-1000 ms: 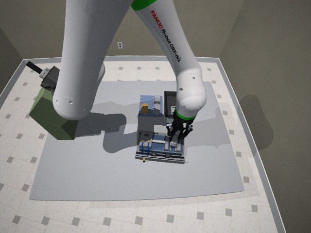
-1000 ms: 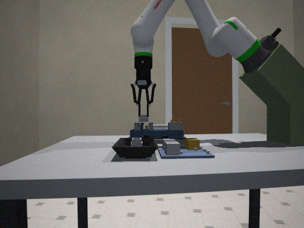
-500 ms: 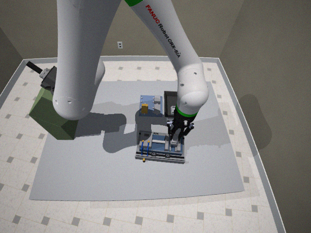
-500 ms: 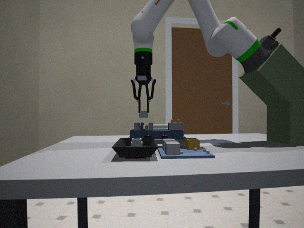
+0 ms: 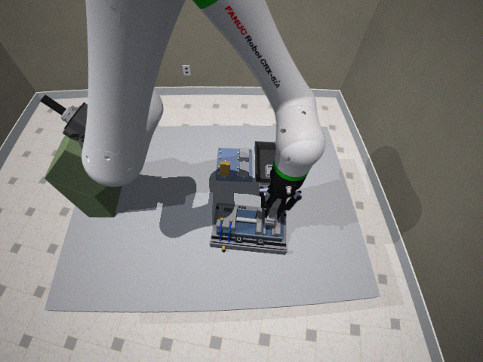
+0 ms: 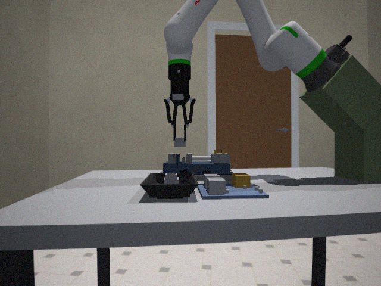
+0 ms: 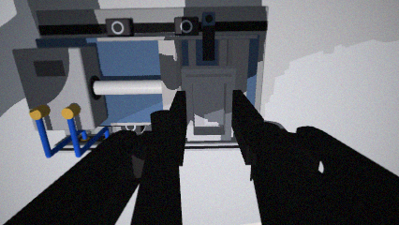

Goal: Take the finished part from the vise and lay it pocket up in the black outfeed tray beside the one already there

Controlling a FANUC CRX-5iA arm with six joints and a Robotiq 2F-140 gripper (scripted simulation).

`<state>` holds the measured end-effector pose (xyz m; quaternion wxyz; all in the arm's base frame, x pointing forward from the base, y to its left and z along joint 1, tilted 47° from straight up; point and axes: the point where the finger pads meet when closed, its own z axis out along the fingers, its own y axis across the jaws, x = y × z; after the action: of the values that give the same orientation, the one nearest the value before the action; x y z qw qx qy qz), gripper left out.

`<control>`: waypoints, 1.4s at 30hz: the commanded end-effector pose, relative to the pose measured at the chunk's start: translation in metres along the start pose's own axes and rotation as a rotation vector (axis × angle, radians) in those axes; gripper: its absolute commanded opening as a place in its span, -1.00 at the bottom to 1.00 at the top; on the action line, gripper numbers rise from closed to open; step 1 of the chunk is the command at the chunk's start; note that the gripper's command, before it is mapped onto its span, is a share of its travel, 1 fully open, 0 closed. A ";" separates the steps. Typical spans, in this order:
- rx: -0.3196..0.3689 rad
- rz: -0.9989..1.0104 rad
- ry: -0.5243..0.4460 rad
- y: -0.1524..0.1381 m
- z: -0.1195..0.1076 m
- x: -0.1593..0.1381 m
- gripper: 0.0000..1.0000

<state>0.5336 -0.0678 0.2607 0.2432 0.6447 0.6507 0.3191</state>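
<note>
Block [image 6: 179,142] hangs clamped between tool [image 6: 179,138] fingertips, above vise [image 6: 196,167].

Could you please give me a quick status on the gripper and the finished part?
Gripper shut on finished part. Part hanging above the vise, not yet over the black outfeed tray. Nothing in the way.

On the table [image 6: 92,209], the vise [image 6: 196,167] sits behind the outfeed tray [image 6: 168,187] in the exterior view. One block [image 6: 171,177] lies in the tray. Right of the tray, just beside it, a fixture plate [image 6: 233,193] carries blocks [image 6: 215,185]. The gripper [image 6: 179,135] hangs above the vise with the finished part [image 6: 179,142] between its fingers, apart from the vise. The arm's pedestal [image 6: 353,129] stands far right.
</note>
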 end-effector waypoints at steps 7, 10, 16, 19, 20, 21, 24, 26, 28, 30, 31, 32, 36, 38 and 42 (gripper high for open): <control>-0.002 0.000 0.000 0.001 -0.002 0.000 -0.80; -0.002 0.000 0.000 0.001 -0.003 0.000 -0.80; -0.002 0.000 0.000 0.001 -0.007 0.000 -0.80; -0.002 0.000 0.000 0.001 -0.010 0.000 -0.80; -0.002 0.000 0.000 0.001 -0.011 0.000 -0.80; -0.002 0.000 0.000 0.001 -0.012 0.000 -0.80; -0.002 0.000 0.000 0.001 -0.013 0.000 -0.80; -0.002 0.000 0.000 0.001 -0.015 0.000 -0.80; -0.002 0.000 0.000 0.001 -0.018 0.000 -0.80; -0.002 0.000 0.000 0.001 -0.020 0.000 -0.80; -0.002 0.000 0.000 0.001 -0.021 0.000 -0.80; -0.002 0.000 0.000 0.001 -0.023 0.000 -0.80; -0.002 0.000 0.000 0.001 -0.027 0.000 -0.80; -0.002 0.000 0.000 0.001 -0.030 0.000 -0.80; -0.002 0.000 0.000 0.001 -0.032 0.000 -0.80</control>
<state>0.5116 -0.0709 0.2811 0.2432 0.6447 0.6507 0.3191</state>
